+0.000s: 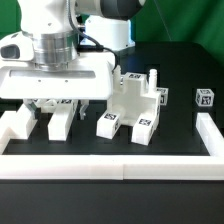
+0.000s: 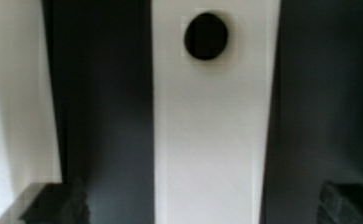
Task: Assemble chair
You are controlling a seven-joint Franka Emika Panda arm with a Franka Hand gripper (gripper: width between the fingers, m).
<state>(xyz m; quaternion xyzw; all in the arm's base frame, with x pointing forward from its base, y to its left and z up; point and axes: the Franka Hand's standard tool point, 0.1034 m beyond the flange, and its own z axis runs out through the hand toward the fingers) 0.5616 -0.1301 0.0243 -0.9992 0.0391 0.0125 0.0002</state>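
Note:
My gripper (image 1: 60, 102) hangs low over the loose white chair pieces at the exterior view's left. In the wrist view the gripper (image 2: 204, 206) is open, with its dark fingertips (image 2: 53, 205) standing on either side of a long white bar (image 2: 208, 120) that has a dark oval hole near one end. There is a dark gap between each finger and the bar. That bar (image 1: 62, 120) lies on the black table beside another white bar (image 1: 20, 122). A partly built chair piece (image 1: 135, 100) with tags stands in the middle. A small tagged block (image 1: 205, 98) sits at the right.
The low white border wall (image 1: 120, 160) runs along the front and up the right side (image 1: 208, 135). Another white piece (image 2: 9, 100) lies close beside the bar in the wrist view. The arm's white body (image 1: 55, 40) fills the upper left.

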